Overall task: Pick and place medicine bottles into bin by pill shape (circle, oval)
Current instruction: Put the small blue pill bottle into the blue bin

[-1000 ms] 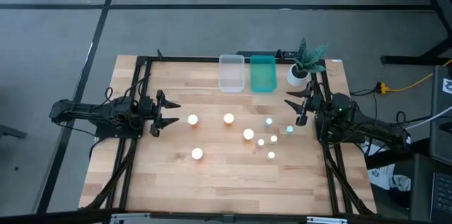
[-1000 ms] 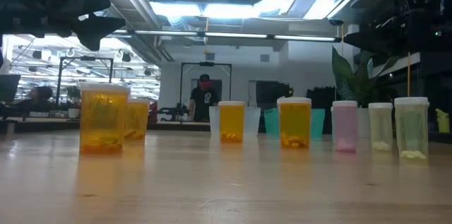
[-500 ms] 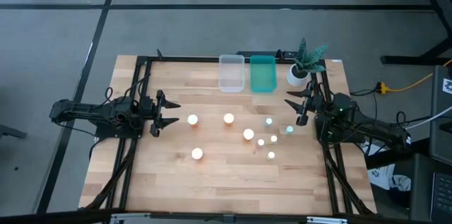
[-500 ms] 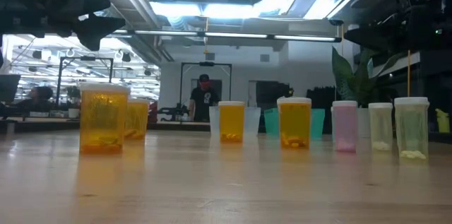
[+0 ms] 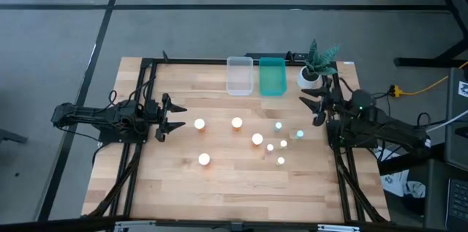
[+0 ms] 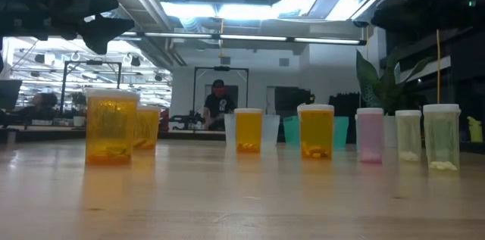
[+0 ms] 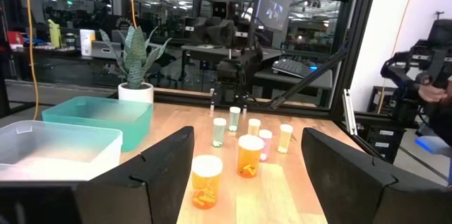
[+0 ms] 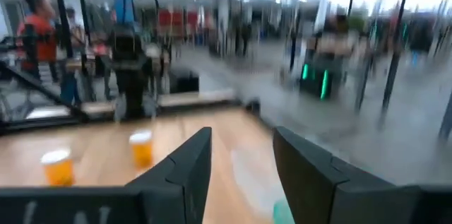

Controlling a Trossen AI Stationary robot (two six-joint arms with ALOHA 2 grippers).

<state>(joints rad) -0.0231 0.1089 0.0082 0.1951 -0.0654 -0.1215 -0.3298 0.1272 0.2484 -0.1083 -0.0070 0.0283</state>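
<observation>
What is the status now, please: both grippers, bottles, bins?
Left gripper open, waiting at table's left. Right gripper open, empty, near the plant pot. Bottles all on table; clear bin and teal bin hold none. Nothing blocking.

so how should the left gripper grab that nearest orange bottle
The nearest orange bottle stands upright on the table, apart from the other bottles. The left gripper is open and level, but well above the bottle's height. It could probably lower, slide in sideways and close across the round body just below the white cap, where there is free space on both flanks.
</observation>
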